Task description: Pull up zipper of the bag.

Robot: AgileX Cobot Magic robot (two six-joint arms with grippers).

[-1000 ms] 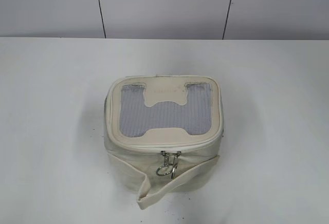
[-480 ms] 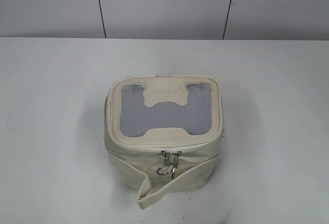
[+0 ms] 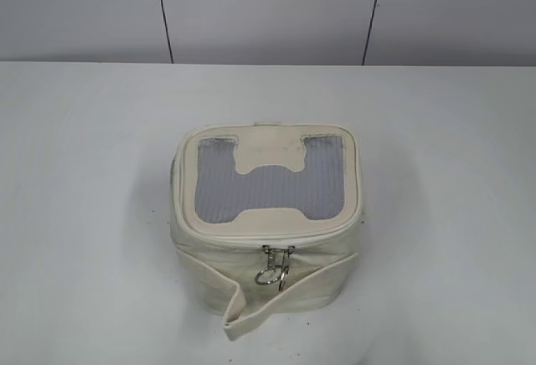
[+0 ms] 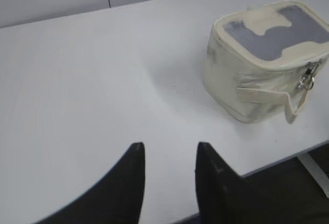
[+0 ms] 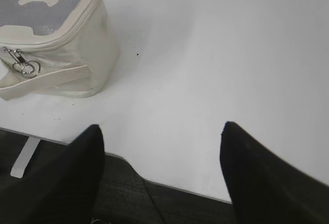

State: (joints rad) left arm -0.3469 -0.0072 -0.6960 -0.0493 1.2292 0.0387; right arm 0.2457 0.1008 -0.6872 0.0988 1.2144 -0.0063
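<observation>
Pincer left [image 4: 169, 154] narrow-gapped | pincer right [image 5: 162, 134] wide | one bag [image 3: 266, 214] | two zipper [image 3: 276, 254] sliders

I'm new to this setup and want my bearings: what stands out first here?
A boxy cream bag sits alone mid-table, its grey mesh lid facing up. Silver ring pulls of the zipper dangle at the front rim above a loose strap flap. Both grippers hover open, well clear of it.
</observation>
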